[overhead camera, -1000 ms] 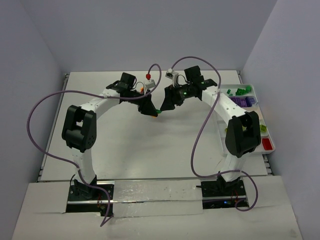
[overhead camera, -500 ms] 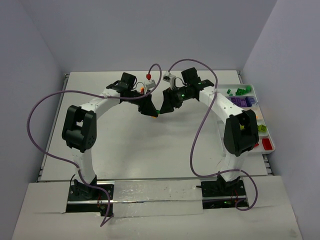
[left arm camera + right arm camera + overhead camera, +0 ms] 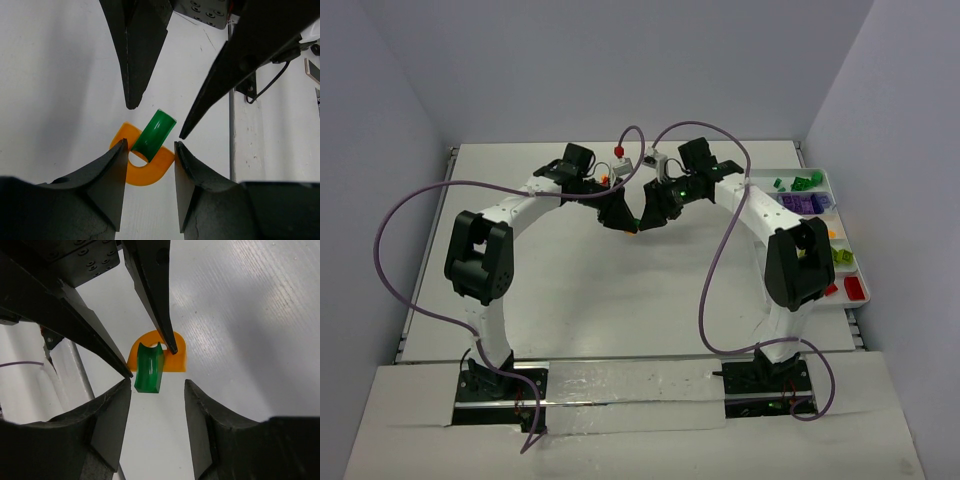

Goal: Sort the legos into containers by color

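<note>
- Well, the white tray (image 3: pixel 830 190) sits at the right edge of the table (image 3: pixel 570 290), compartments running far to near: green bricks (image 3: pixel 803 182) in the farthest, purple bricks (image 3: pixel 803 203) next, a speck of an orange brick (image 3: pixel 833 232), then lime-yellow bricks (image 3: pixel 842 256), and red bricks (image 3: pixel 857 289) nearest
- The elbow of the right arm (image 3: pixel 802 265) hides part of the tray from above
- Mid-table, well apart from the tray, a green curved piece (image 3: pixel 154 132) leans across an orange arch (image 3: pixel 150 176)
- The left gripper (image 3: pixel 149 145) is partly closed, its fingers pressed against the orange arch from both sides
- The right gripper (image 3: pixel 156 384) straddles the green curved piece, jaws about half open, with a gap on one side
- The left arm (image 3: pixel 510 210) and the right arm reach out and bend inward, wrists meeting over the two pieces, fingers angled toward each other and interleaved
</note>
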You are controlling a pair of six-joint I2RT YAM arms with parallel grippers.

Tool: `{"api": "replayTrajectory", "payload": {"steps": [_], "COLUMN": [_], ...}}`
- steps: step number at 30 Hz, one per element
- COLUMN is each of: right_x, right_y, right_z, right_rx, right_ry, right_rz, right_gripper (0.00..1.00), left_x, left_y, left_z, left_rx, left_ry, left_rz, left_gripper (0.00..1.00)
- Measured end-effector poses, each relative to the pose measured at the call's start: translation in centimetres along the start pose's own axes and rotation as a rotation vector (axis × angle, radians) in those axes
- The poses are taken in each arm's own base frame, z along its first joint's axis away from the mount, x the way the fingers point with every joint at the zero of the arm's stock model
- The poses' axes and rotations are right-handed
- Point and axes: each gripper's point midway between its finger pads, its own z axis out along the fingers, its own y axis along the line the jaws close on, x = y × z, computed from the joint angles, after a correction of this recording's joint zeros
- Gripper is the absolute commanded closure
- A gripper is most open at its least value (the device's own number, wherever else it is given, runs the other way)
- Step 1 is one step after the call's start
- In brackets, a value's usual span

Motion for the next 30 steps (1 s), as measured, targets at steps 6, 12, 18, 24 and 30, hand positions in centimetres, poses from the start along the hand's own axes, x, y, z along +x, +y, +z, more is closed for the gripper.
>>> {"api": "replayTrajectory", "payload": {"steps": [6, 12, 18, 24, 30], "right_x": [0.02, -0.08, -0.37, -0.31, -0.3], "right_y": [-0.14, 0.0, 0.36, 0.38, 0.39], "right_z": [0.07, 0.11, 0.21, 0.34, 0.37], "right_rx": [0.005, 0.004, -0.002, 0.002, 0.003], "right_ry": [0.002, 0.002, -0.001, 0.003, 0.004], "right_rz": [0.0, -0.003, -0.012, -0.023, -0.025], "right_gripper": [0.51, 0.56, 0.68, 0.88, 1.0], "left_x": [0.01, 0.03, -0.22, -0.18, -0.14], "left_y": [-0.12, -0.31, -0.29, -0.38, -0.35], "left_z": [0.09, 0.27, 0.2, 0.22, 0.2], "left_rx": [0.004, 0.008, 0.004, 0.006, 0.001], "left_ry": [0.001, 0.005, 0.005, 0.007, 0.01], "left_rz": [0.0, 0.002, 0.008, 0.006, -0.003], "left_gripper": [0.99, 0.99, 0.98, 0.9, 0.7]}}
